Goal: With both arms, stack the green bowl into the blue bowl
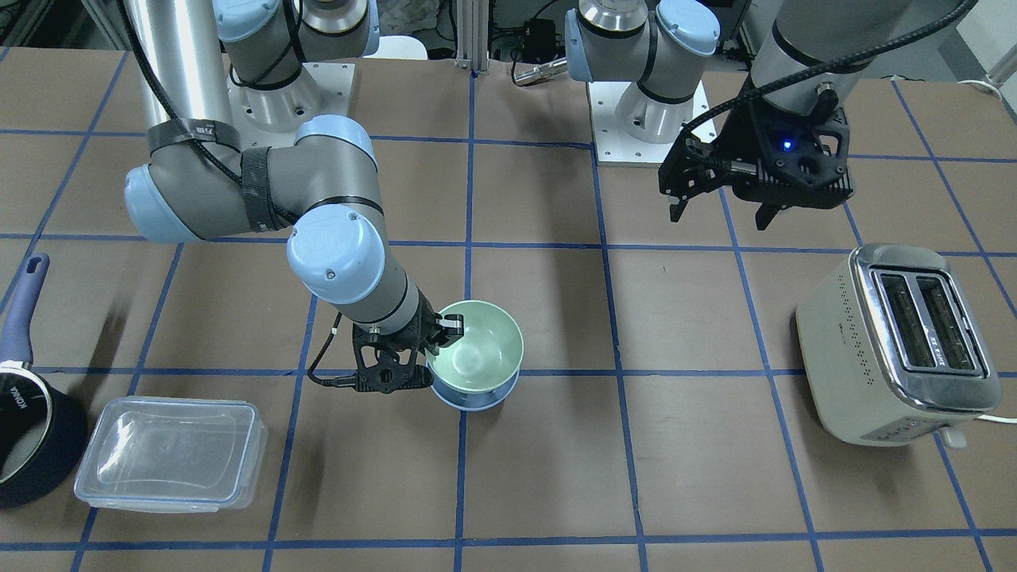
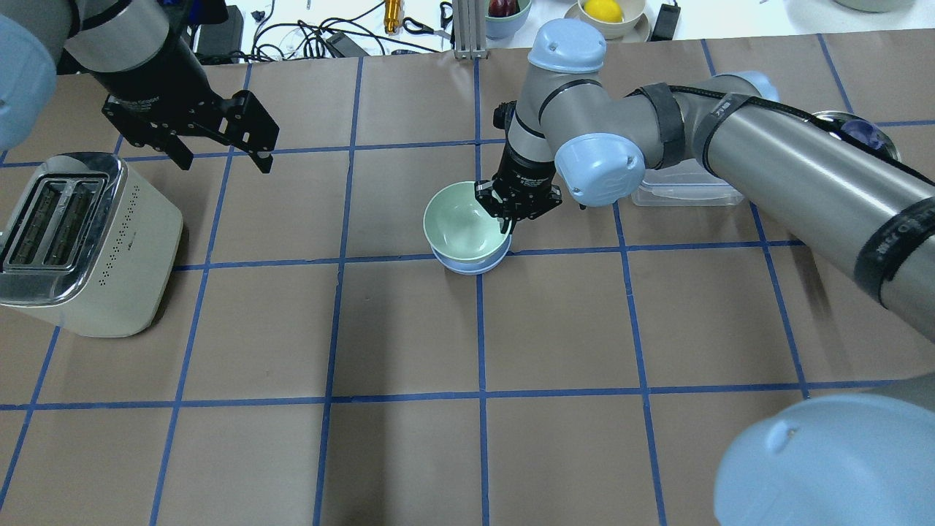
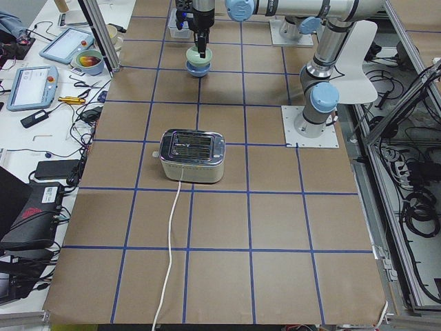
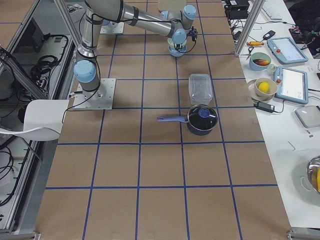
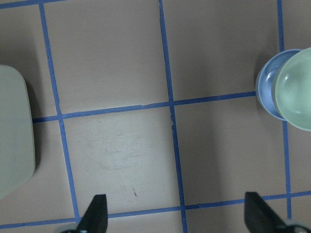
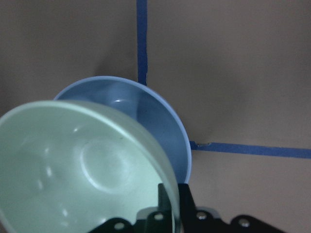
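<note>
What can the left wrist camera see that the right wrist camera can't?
Only the left wrist camera shows the edge of the toaster and the left claw, open and holding nothing. Only the right wrist camera shows the right claw pinching the rim of the green bowl. Both show the green bowl over the blue bowl on the table.

green bowl [image 1: 481, 349]: pale mint. blue bowl [image 1: 473, 400]: periwinkle. table [image 1: 683, 445]: brown w/ blue tape grid. toaster [image 1: 858, 373]: cream, chrome top. saucepan [image 1: 44, 445]: dk navy.
</note>
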You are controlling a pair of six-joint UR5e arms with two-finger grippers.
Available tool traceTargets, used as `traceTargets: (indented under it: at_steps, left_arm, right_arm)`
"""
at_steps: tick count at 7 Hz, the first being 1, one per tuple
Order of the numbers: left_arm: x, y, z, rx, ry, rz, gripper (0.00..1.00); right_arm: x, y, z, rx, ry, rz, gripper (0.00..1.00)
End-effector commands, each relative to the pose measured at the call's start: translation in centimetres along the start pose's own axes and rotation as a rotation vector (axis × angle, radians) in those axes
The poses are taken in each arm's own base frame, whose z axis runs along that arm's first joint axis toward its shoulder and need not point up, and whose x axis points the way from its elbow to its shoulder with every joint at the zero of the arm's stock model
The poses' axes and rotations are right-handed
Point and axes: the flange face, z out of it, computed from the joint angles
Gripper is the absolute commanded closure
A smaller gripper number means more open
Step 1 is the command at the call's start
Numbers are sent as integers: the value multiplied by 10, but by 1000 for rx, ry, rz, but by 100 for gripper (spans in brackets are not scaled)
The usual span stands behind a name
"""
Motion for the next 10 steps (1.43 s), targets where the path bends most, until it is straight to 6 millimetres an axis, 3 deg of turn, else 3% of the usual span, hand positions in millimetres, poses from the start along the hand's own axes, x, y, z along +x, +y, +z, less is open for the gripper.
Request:
traceTargets:
  at_steps: [1,2,3,5,6,7,9,10]
  left_arm:
    - [5,2,-5,16,-6,10,0]
    - [5,7,-8,22,-10,10,0]
    - [5,6,-9,24,-9,9,0]
    - [2,4,-15,39,-11,4,0]
    - [1,0,-19,85,-19,3,0]
    - [-1,0,-24,102,-22,-2,0]
    - [-3,3,-27,109,-25,-7,0]
    - [-3,3,-26,106,-26,-5,0]
  right_arm:
    - [-3,-1,-10,24,-6,5,0]
    - [1,-4,-16,32,0,16,0]
    - [13,-1,-45,52,2,39,0]
    - [96,40,-140,0,118,104,0]
    - [115,71,-181,-13,119,131,0]
    - [119,105,-206,-53,134,147,0]
    - [115,147,-251,10,240,140,0]
    - [116,145,-247,5,239,139,0]
